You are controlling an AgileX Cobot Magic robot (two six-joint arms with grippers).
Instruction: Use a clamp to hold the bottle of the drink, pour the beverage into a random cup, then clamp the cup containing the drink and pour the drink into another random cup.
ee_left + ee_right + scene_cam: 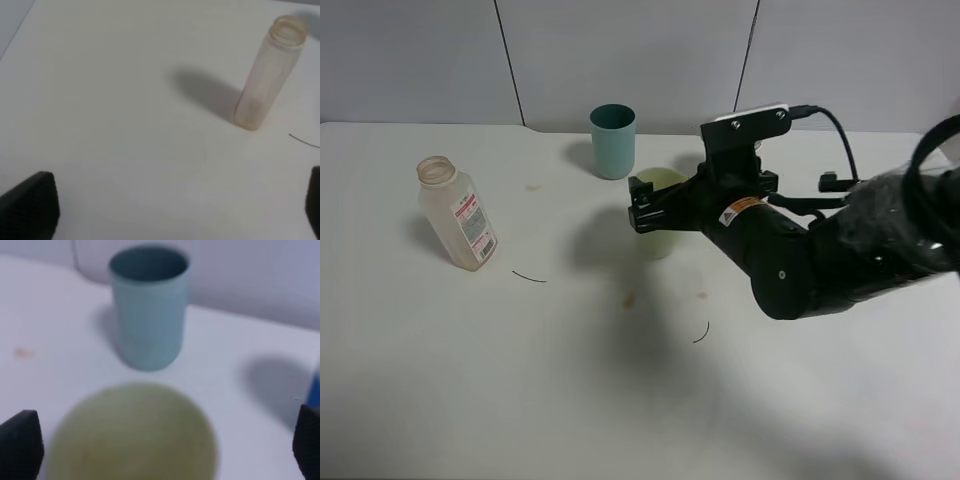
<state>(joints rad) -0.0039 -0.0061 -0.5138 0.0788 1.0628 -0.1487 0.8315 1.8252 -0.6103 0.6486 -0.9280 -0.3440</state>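
An open, clear plastic bottle [457, 215] with a red and white label stands at the left of the white table; it also shows in the left wrist view [266, 75]. A teal cup [613, 140] stands at the back centre. A pale green cup [658, 240] stands just in front of it. My right gripper [648, 208] is open at the green cup's height, the cup [132, 432] beyond its fingers, with the teal cup [148, 305] behind. My left gripper [172, 210] is open and empty, a little way from the bottle. The left arm is out of the exterior view.
The right arm [800, 250] reaches in from the right, above the table [620, 400]. Thin black curved marks [530, 277] and small brown stains [629, 299] lie on the tabletop. A blue object [315, 387] shows at the edge of the right wrist view.
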